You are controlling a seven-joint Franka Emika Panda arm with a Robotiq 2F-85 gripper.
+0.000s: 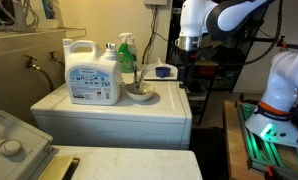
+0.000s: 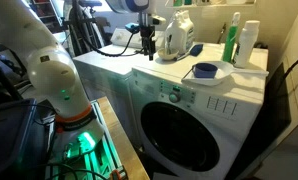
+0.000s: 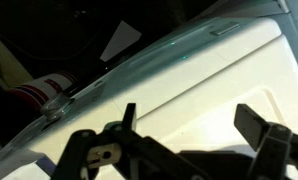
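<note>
1. The gripper (image 2: 146,42) hangs over the far left edge of the washing machine (image 2: 174,68), above its white top.
2. In the wrist view its fingers (image 3: 128,115) stand wide apart, with nothing held between them.
3. A pale jug (image 2: 171,36) stands just right of the gripper.
4. A blue bowl (image 2: 204,70) sits nearer, further right.

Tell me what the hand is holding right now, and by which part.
Nothing is held. In the wrist view the hand is open and empty, poised above the white washer top.
</note>
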